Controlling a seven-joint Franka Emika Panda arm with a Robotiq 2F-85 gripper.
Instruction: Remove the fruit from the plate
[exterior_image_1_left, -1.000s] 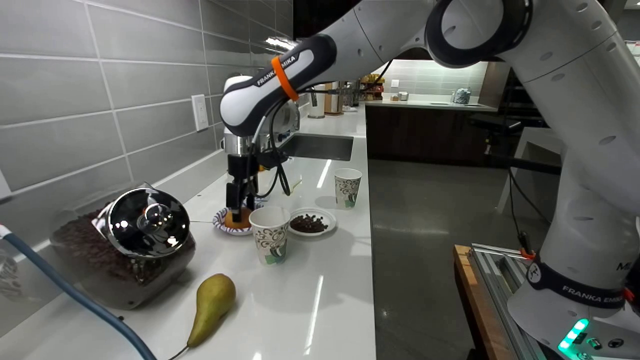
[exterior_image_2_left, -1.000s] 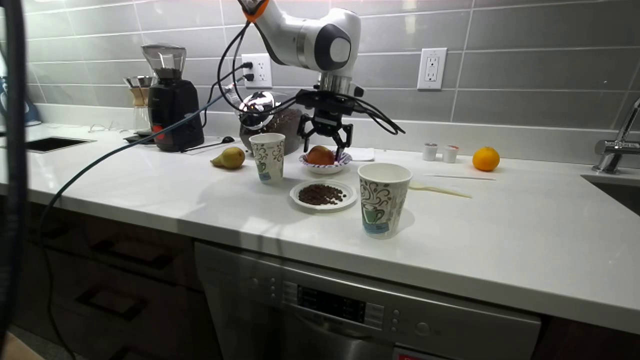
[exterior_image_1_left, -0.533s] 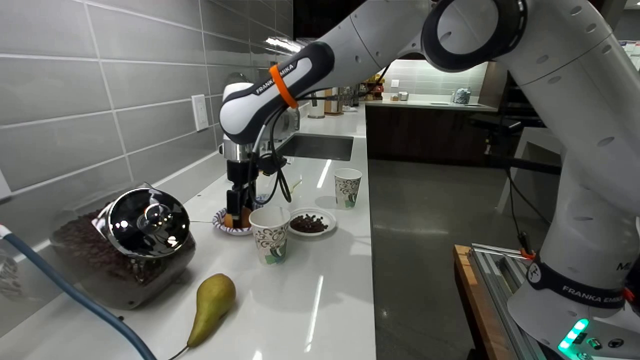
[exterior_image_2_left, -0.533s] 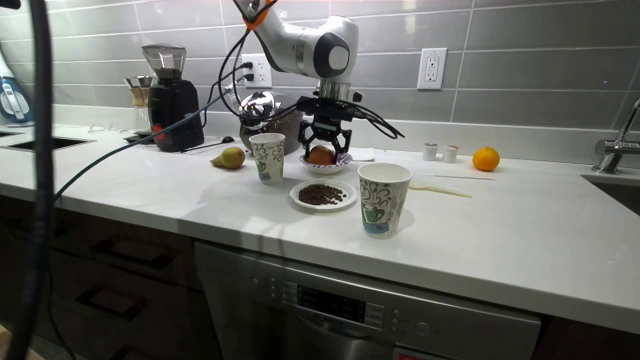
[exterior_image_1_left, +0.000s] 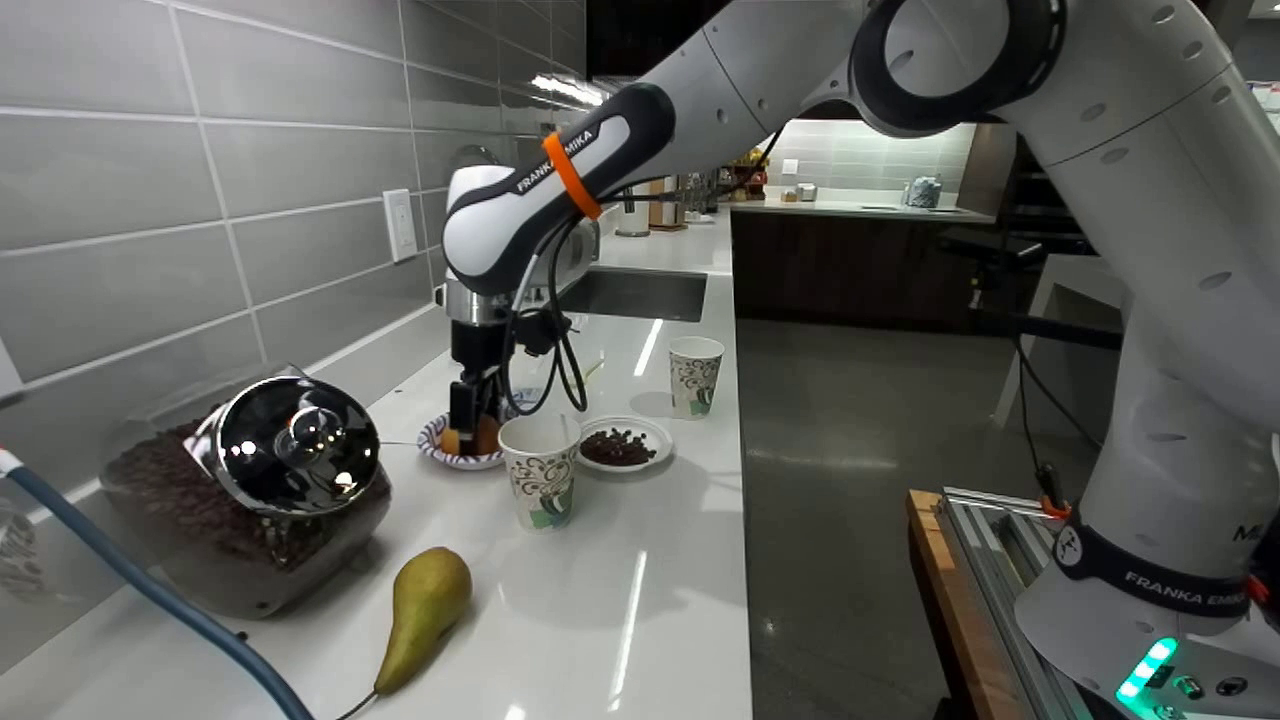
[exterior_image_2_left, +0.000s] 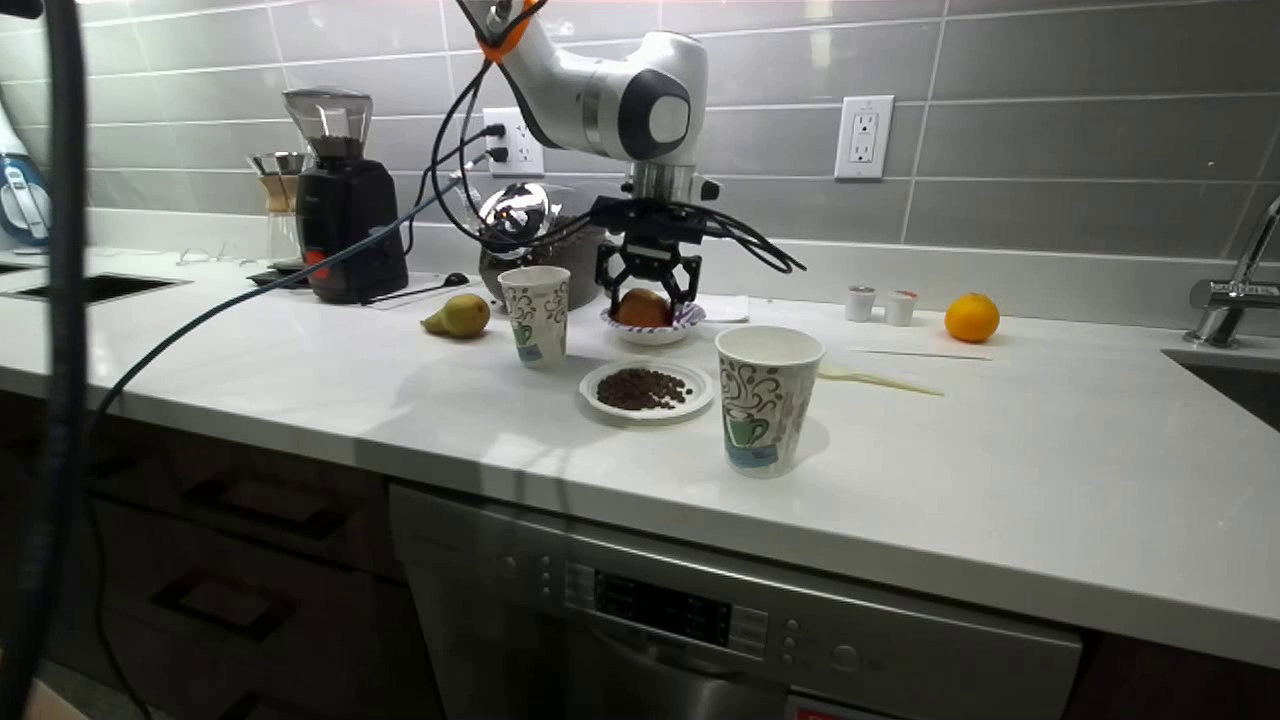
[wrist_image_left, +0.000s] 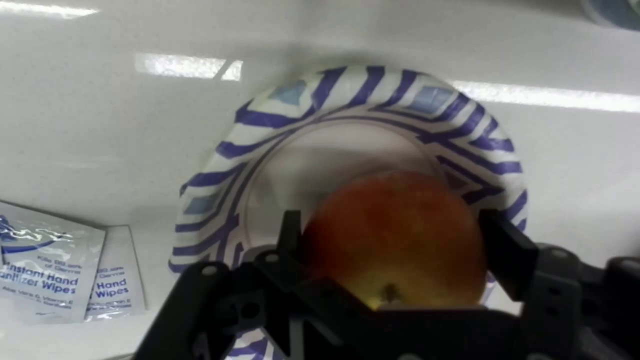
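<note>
A round red-orange and yellow fruit (wrist_image_left: 395, 230) sits in the small round white plate (wrist_image_left: 345, 95) with a dark bluish-purple pattern. The fruit (exterior_image_2_left: 642, 308) and plate (exterior_image_2_left: 655, 338) stand near the wall in both exterior views. My gripper (wrist_image_left: 391, 230) points down over the plate, with one finger on each side of the fruit. Both fingertips are against or very near its skin; whether they press on it I cannot tell. In an exterior view a finger of the gripper (exterior_image_1_left: 475, 440) hides the middle of the fruit. The fruit still rests low in the plate.
A paper cup (exterior_image_2_left: 535, 315) stands close to the plate, and another (exterior_image_2_left: 770, 400) nearer the counter edge. A shallow dish (exterior_image_2_left: 600, 402) holds dark beans. A pear (exterior_image_1_left: 425, 610), a glass jar (exterior_image_2_left: 585, 265), a separate orange (exterior_image_2_left: 972, 318) and wipe packets (wrist_image_left: 50, 270) lie around.
My gripper has come down over the fruit, its fingers now lower beside it. The plate with the fruit has shifted slightly toward the wall, most visibly in the last half second.
</note>
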